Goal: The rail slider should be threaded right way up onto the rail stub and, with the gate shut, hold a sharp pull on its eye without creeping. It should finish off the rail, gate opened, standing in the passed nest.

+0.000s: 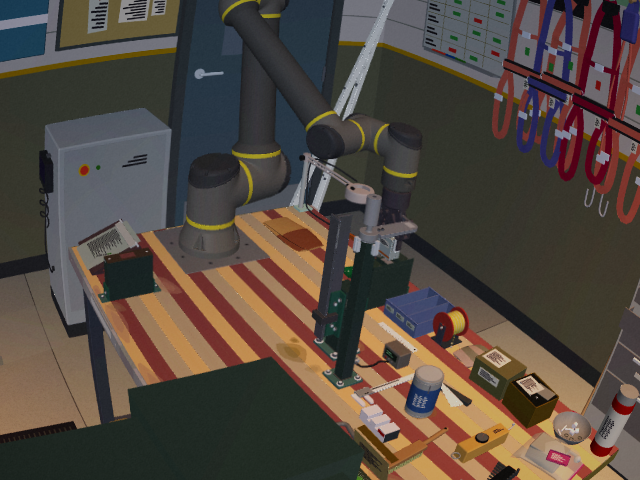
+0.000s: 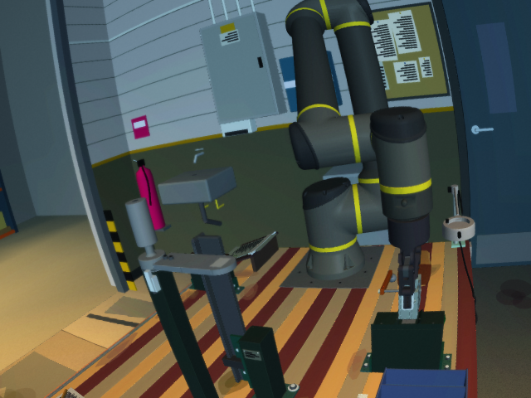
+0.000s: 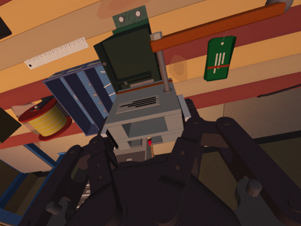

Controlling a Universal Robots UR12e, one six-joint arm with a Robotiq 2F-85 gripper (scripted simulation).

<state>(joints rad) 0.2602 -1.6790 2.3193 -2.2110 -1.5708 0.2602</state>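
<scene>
The grey rail slider point(image 3: 145, 114) hangs just above a dark green nest block point(image 2: 406, 340) at the far right of the bench, its lower end at the block's top. My gripper point(image 2: 406, 288) points straight down and its fingers clamp the slider's sides point(image 1: 389, 248). An orange-handled lever on a grey pin point(image 3: 214, 25) sticks out of the slider. The rail stub point(image 1: 331, 279) stands upright near the bench's middle, beside a tall green post with a grey arm point(image 1: 362, 289). A second green nest point(image 1: 128, 274) sits at the far left corner.
The bench's right edge point(image 2: 465, 308) runs close beside the nest. A blue compartment tray point(image 1: 417, 309), a yellow wire spool point(image 1: 451, 324) and a ruler point(image 3: 56, 53) lie just in front. A green tag point(image 3: 219, 58) lies on the bench near the nest.
</scene>
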